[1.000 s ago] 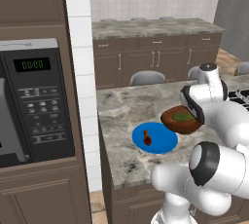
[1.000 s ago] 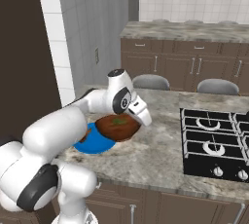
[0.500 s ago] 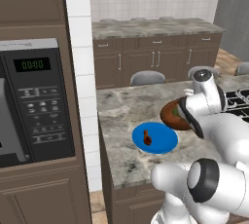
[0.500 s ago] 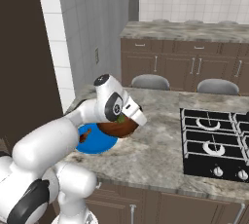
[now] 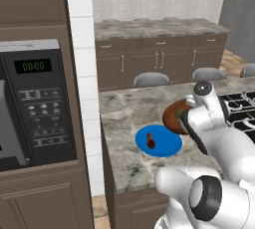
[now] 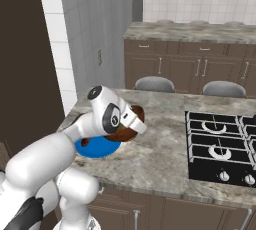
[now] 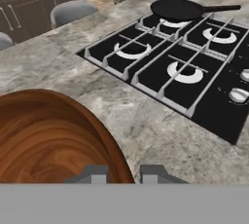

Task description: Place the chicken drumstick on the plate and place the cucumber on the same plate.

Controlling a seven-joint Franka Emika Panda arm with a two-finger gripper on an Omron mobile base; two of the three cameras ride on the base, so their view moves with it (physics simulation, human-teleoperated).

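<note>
Drumstick (image 5: 151, 143) sits on blue plate (image 5: 167, 146). Gripper (image 7: 123, 175) over wooden bowl (image 7: 44, 138), fingers apart, nothing visibly held. Cucumber step in hand; cucumber in bowl.

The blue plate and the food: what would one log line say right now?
drumstick: on plate | cucumber: in wooden bowl | gripper: fingers apart, at wooden bowl rim | stove: pan on back burner

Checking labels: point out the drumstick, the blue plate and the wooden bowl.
chicken drumstick (image 5: 151, 142), left base view, middle of the meat.
plate (image 5: 168, 146), left base view, bare blue surface right of the drumstick.
wooden bowl (image 7: 44, 138), hand view, inner wood-grain wall.
</note>
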